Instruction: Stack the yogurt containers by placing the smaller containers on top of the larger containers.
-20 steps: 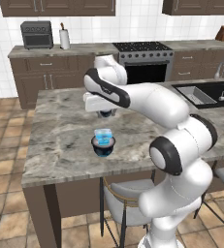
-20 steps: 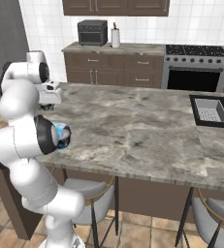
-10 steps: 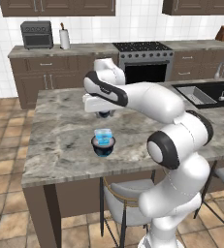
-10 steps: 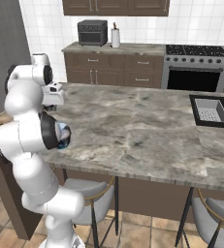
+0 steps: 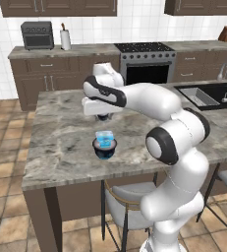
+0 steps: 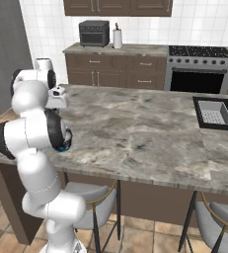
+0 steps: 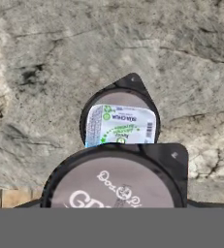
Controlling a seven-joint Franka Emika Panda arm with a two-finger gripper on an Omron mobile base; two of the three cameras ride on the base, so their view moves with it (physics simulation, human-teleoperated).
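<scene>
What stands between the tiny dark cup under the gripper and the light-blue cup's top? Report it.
Nothing visible. Only open space over the marble counter separates the tiny dark cup from the light-blue cup sitting on the dark yogurt container.

The left base view looks forward and down from behind the arm, over the stone counter (image 5: 66, 142) toward the stove (image 5: 145, 61) and back wall. The right base view faces the same counter (image 6: 145, 128) from the other side, with the sink (image 6: 216, 111) at its right. Both share the counter, stove (image 6: 199, 69) and toaster oven (image 5: 37, 34). The hand view looks steeply down, close over the counter (image 7: 45, 63) and stacked cups (image 7: 120, 123).
</scene>
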